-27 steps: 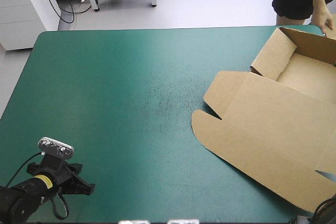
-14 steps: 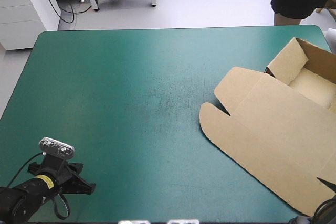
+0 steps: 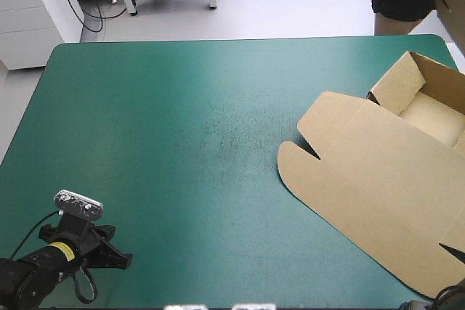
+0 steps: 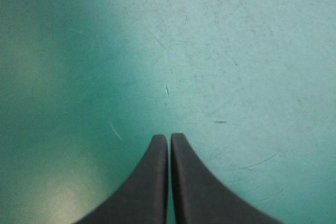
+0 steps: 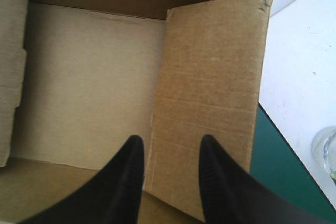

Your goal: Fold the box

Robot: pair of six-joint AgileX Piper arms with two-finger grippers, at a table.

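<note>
The brown box [image 3: 378,179] lies at the table's right side, partly past the right edge of the high view. Its lid is flat and points toward the table's middle. Its tray [image 3: 429,110] has raised walls near the far right corner. My left gripper [image 3: 123,259] rests low at the near left, far from the box. It is shut [image 4: 169,139] over bare teal-green cover. My right gripper [image 5: 170,142] is open above the tray's inside [image 5: 84,77], its fingers either side of a wall panel's edge [image 5: 210,87]. The high view does not show this gripper.
The teal-green cover [image 3: 182,128] spreads wide between the left gripper and the box. Beside the right gripper, the table's edge [image 5: 275,145] runs close to the box's wall, with pale floor beyond it.
The box has slid to the right, toward the table's right edge. A person's hand that was at its far corner has gone. The left arm has not moved.
</note>
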